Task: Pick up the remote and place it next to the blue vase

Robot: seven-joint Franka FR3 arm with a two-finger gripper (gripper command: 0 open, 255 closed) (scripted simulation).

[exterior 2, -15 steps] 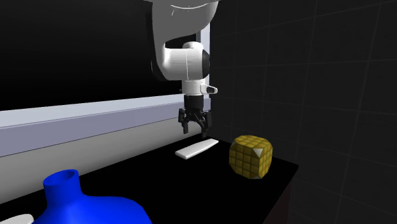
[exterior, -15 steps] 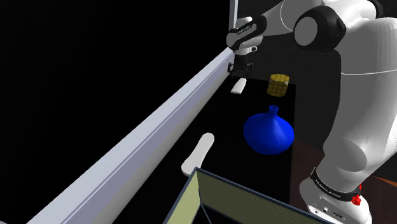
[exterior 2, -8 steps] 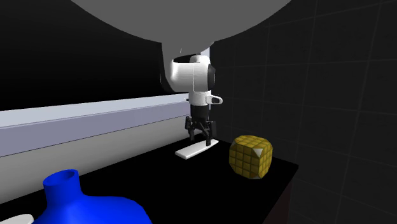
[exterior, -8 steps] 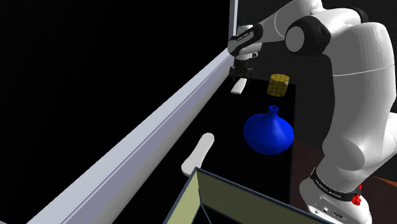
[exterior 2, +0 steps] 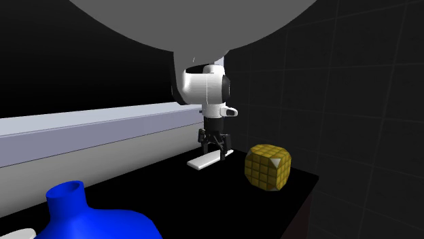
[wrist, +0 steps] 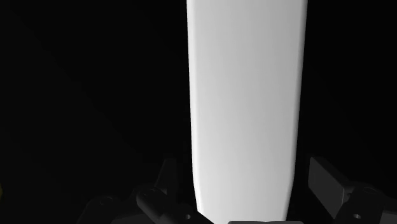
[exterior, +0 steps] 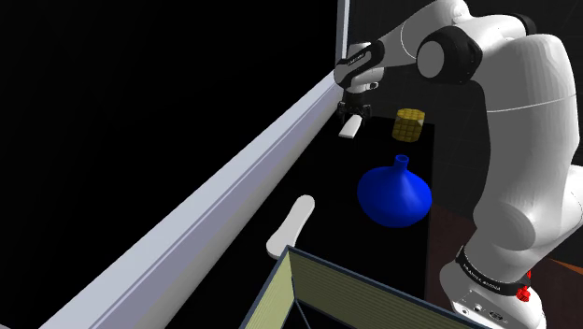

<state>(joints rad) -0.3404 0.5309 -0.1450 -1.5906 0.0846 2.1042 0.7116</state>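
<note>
I see the pale ledge [exterior: 234, 178] close on 1 side of the gripper [exterior: 352, 119], 1 yellow cube [exterior: 408, 123] near on the other; black tabletop [exterior: 374, 154] between cube and blue vase [exterior: 394, 194] lies bare.

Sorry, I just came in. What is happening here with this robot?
A white robot arm holds its black end effector low over a flat, white, bar-shaped remote. The fingers stand open on either side of the remote and do not clasp it, so it is not yet lifted. The round blue vase, its destination, stands apart, nearer the stand. A yellow gridded cube sits beside the remote.
</note>
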